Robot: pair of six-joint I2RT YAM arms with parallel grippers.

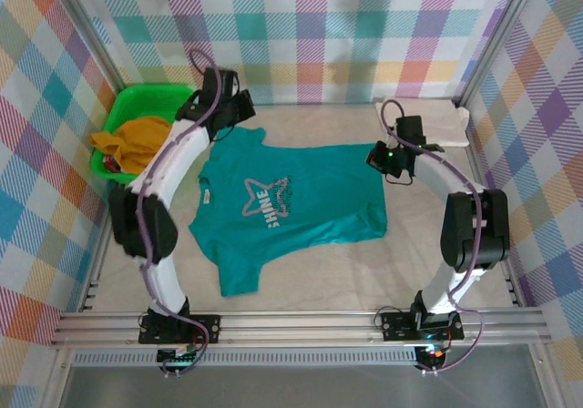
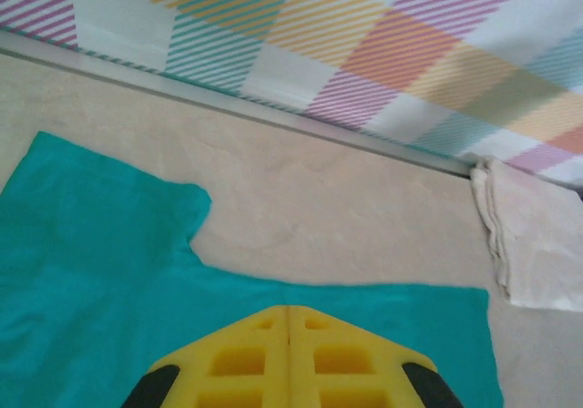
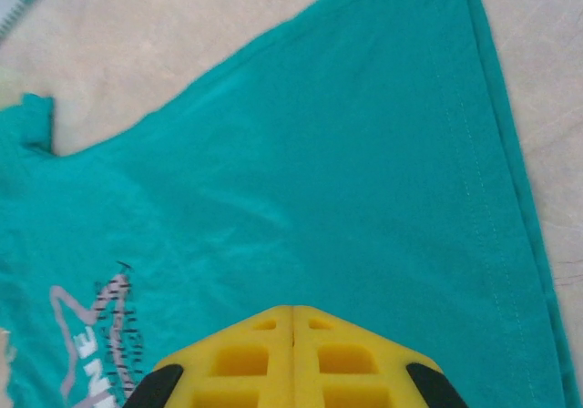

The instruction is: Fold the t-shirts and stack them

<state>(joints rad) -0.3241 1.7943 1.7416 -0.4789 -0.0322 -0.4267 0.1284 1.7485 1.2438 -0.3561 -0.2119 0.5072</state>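
On the table just beyond the arm bases, the teal tee [image 1: 282, 203] lies spread flat, print up. Right wrist view: the right gripper [image 3: 291, 310], clenched with jaws pressed together, hangs over the tee's body, showing hem stitching and star print. Left wrist view: the left gripper [image 2: 288, 310], likewise clenched, hangs over the tee's far edge; the folded cream tee [image 2: 533, 235] lies by the far wall. Top view adds a basket [image 1: 150, 91] at far left holding mustard cloth [image 1: 141, 139].

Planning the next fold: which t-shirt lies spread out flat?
The teal t-shirt with the star print, open mid-table; the cream-white t-shirt lies folded in the far right corner.
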